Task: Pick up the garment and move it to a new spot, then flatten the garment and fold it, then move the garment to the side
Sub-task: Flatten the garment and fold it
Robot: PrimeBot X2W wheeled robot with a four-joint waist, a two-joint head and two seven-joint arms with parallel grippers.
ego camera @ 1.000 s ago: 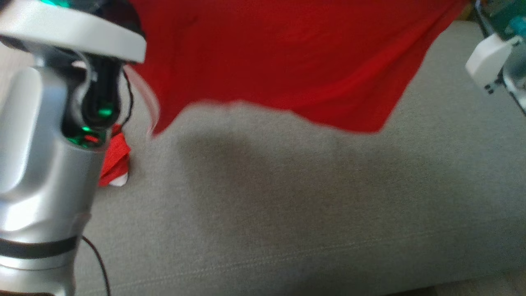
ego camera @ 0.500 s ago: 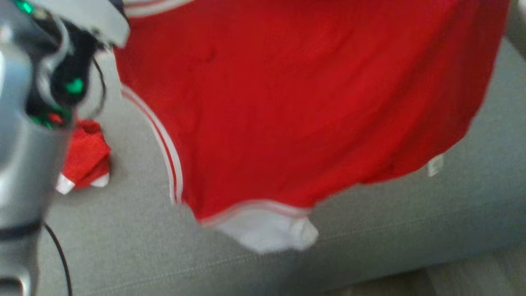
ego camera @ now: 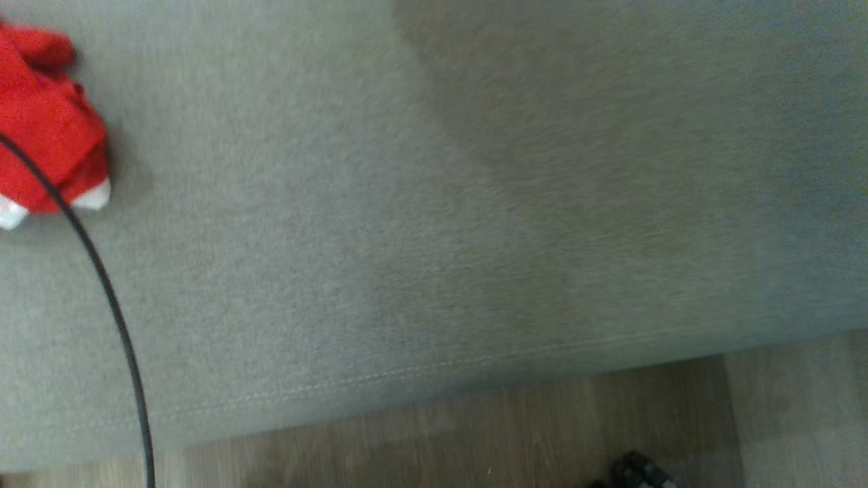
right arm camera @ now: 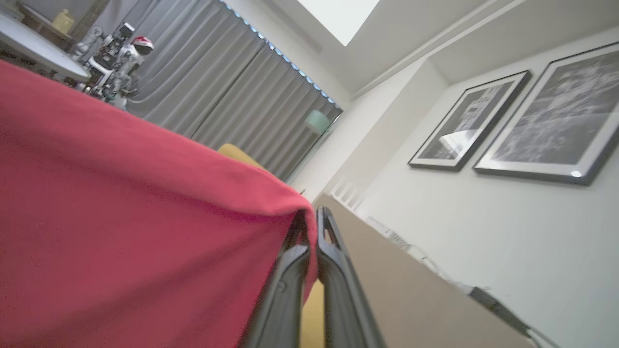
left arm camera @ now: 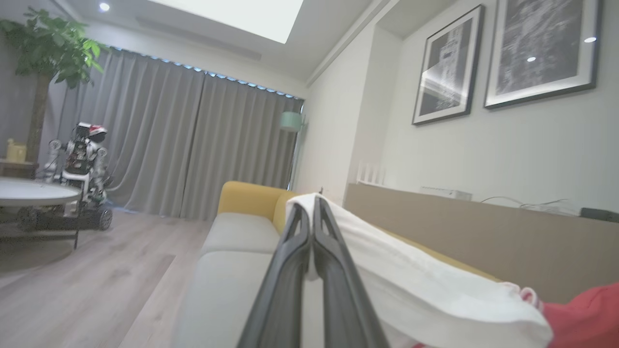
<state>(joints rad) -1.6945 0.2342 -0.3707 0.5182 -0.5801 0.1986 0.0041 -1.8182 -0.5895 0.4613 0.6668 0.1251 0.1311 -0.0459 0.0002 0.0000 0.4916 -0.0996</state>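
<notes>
Seen from the wrists, the red garment (right arm camera: pixel 135 217) hangs raised over the grey sofa (ego camera: pixel 434 203), with a second robot (left arm camera: pixel 82 159) far beyond the sofa's end. The head view looks down on the sofa seat, where a black cable (ego camera: pixel 115 318) crosses a small red bundle (ego camera: pixel 47 122). The left gripper (left arm camera: pixel 311 205) is clenched on the garment's white part and the right gripper (right arm camera: pixel 313 217) on its red edge.

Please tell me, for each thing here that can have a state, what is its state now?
left claw: shut on the white edge of the garment.
right claw: shut on the garment's red fabric.
garment: held up by both claws.
small red cloth: bunched, lying on the sofa.
curtains: drawn closed.
</notes>
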